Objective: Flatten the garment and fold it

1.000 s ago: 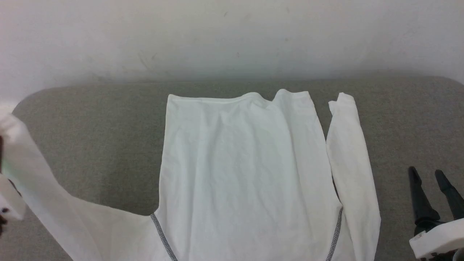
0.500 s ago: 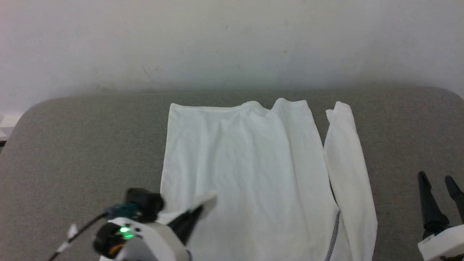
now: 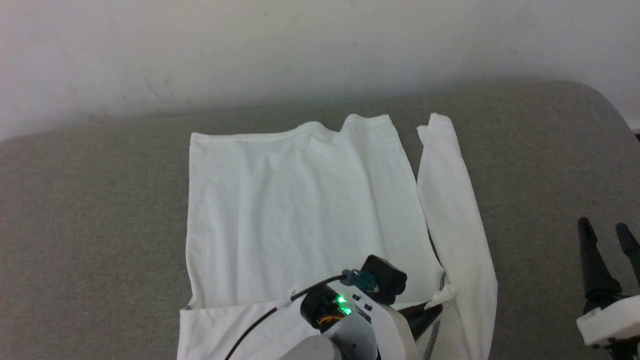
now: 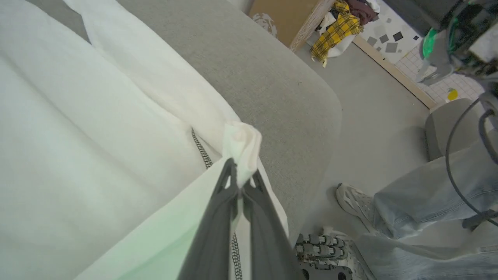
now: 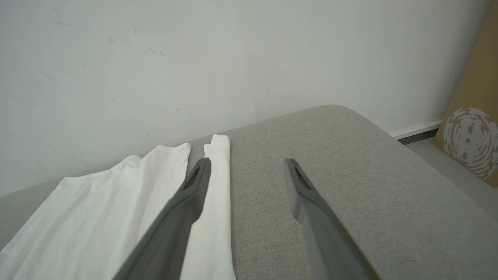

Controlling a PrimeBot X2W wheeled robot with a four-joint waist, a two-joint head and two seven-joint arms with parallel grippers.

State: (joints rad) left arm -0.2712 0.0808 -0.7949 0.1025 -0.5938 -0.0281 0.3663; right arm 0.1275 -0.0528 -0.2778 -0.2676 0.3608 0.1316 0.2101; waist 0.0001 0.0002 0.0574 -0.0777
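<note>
step: folding 1 sleeve across garment | left gripper clamped on cuff, near surface front edge | right gripper spread, empty | next: lay cuff flat, let go

Soft, even light, no hard shadows. Head view slightly soft & grainy. Dim shadow band where grey table meets wall, 12 o'clock. Garment nearly blown out, creases faint. Green LED glows at 6 o'clock. Left wrist view: green tint on fabric, 7 o'clock. Wrist views: fisheye bend at edges. Left gripper & right gripper blurred toward 6 o'clock.
</note>
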